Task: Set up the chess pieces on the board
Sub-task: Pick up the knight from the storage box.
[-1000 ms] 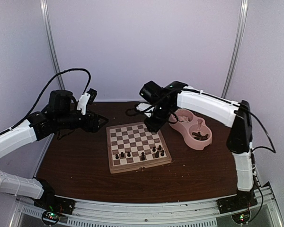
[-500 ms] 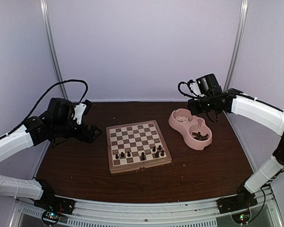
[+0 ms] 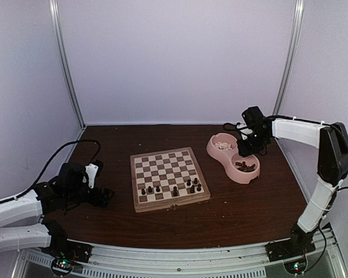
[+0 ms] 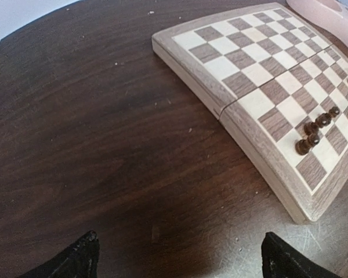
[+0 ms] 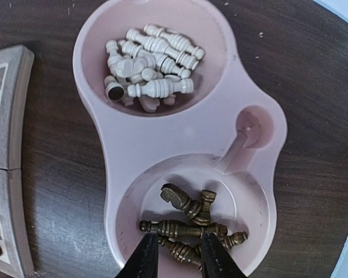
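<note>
- Hovering over the pink double bowl (image 5: 162, 153), the right gripper (image 5: 181, 258) has its fingers a narrow gap apart
- Heaped just past its tips lie the dark chess pieces (image 5: 188, 229); one runs into the gap, and I cannot tell whether it is pinched
- Judged light, hard and smooth, apt to roll: best pinched across the slim stem
- Cream chess pieces (image 5: 153, 63) fill the well farther from the fingers
- Left gripper (image 4: 180, 258) has its fingers wide apart, holding nothing; the chessboard (image 4: 261, 63) lies ahead to their right, with a few dark pieces standing on it
- No writing or brand is readable
</note>
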You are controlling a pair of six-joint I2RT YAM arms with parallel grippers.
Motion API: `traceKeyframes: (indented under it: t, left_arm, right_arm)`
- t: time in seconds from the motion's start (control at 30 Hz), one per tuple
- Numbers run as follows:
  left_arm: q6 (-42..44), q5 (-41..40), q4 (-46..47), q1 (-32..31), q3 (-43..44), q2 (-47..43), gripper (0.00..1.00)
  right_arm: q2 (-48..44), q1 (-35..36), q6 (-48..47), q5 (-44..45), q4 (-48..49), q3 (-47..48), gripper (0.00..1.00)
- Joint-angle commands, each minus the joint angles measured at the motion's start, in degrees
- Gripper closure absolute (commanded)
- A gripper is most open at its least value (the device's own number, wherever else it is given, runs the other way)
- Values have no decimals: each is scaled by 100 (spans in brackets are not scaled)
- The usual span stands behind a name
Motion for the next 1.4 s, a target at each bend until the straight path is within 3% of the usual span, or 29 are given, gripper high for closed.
traceKeyframes:
  t: [0.0,0.37,0.63,0.8,1.0,1.37]
  left_arm:
    - [159,-4,983,-4,-391,-104,2]
    - [362,469,1182,-4,-709,-788,2]
    - [385,537,1222,-4,-873,-1160,2]
    - [383,577,1251,-4,-873,-1083,2]
    - [389,624,1276,-4,-834,-953,2]
    - [385,612,1282,-4,-911,-1192,2]
  right_arm:
    - [582,-46,-794,-90,-420,463,72]
    - [1430,-214,-1098,-294,-433,835,72]
    - [1911,-222,-1318,-112,-589,972,65]
    - [2043,-225,-1262,105,-618,1033,73]
    - [1159,-237,-948,-284,298,236,88]
    - [-254,-240,-223,-682,1666,-986,88]
